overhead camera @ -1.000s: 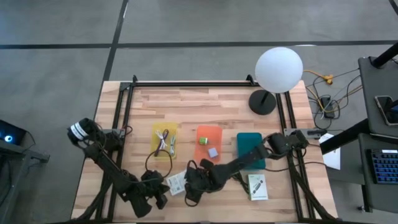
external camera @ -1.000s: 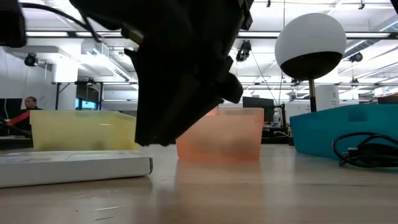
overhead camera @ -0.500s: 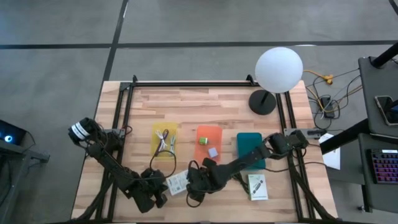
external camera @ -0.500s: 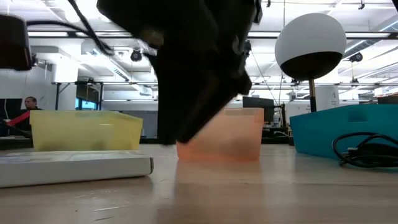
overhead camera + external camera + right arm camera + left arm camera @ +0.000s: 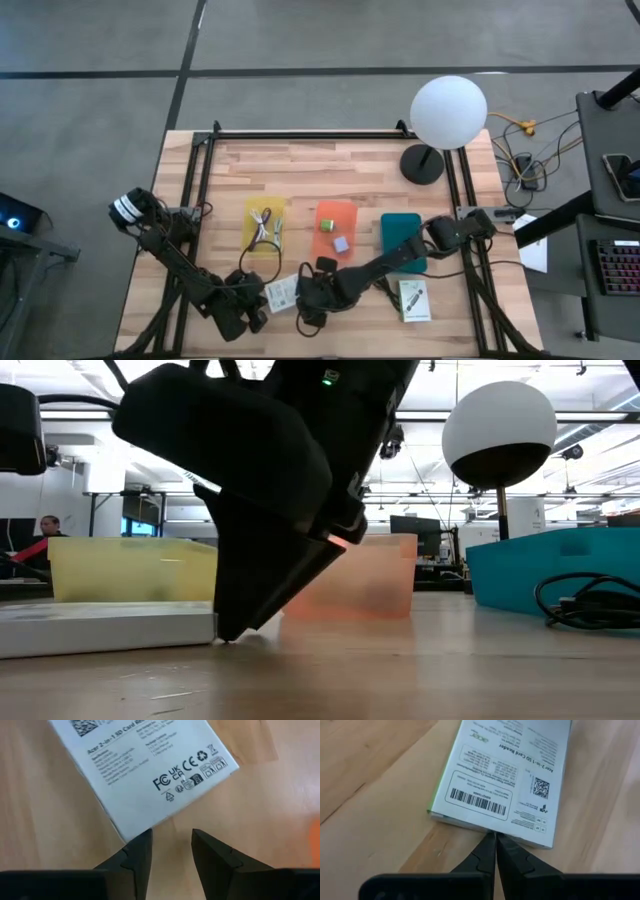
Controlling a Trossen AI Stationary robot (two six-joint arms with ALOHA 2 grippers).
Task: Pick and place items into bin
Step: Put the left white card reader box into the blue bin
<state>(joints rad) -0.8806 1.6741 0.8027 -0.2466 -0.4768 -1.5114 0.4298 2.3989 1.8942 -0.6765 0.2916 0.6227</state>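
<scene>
Though half-hidden, card-reader packet (image 5: 284, 293) between grippers.

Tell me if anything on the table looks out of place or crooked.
The white card-reader packet lies askew on the bare wood, outside the bins, with both pincers at it: the shut left pincer at one edge, the open right pincer at a corner. Another white packet also lies loose in front of the teal bin.

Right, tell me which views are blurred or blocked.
Low view: the right gripper is a dark out-of-focus mass hiding part of the orange bin. Left wrist view: print on the white card-reader box reads sharply. Right wrist view: the box's print is slightly soft.
</scene>
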